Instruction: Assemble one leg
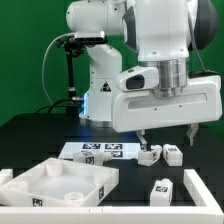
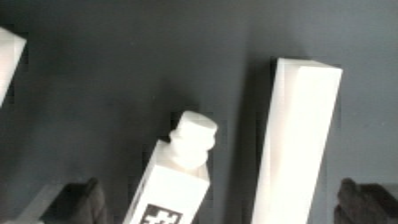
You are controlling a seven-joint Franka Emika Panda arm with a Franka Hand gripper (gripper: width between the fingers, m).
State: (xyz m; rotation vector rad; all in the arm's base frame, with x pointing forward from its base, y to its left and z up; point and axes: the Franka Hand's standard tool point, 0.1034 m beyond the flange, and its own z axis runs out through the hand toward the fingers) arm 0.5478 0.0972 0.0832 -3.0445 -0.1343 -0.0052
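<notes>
- From the exterior view, the gripper [image 1: 165,135] hangs above the black table [image 1: 30,140] with its fingers [image 1: 141,133] spread wide and nothing between them.
- It is clear of every part on the table.
- Two legs [image 1: 150,155] [image 1: 172,155] lie close together behind it, just beside the marker board [image 1: 100,150].
- A third leg [image 1: 160,188] lies nearer the camera, alone, between the panel [image 1: 35,188] on the exterior view's left and the white bar [image 1: 197,190] on the exterior view's right.
- No leg sits in the panel, so I'd say this is the approach to a pick-up, early in the job.

- In the wrist view, one leg [image 2: 178,175] lies flat on the dark surface, its narrow screw-like end pointing away from the gripper [image 2: 217,205] and a tag showing on its body.
- The dark fingertips [image 2: 75,200] stand well out to either side of it, released and touching nothing.
- The white bar [image 2: 302,130] runs alongside the leg, apart from it but inside the span of the open fingers.
- I take this to be the lone leg by the bar, though I can't be certain.
- The leg lies off centre, nearer one fingertip, and a little askew.
- The next move calls for centring over the body, lining up with it, then coming down so that the far finger lands between leg and bar, not on the bar.
</notes>
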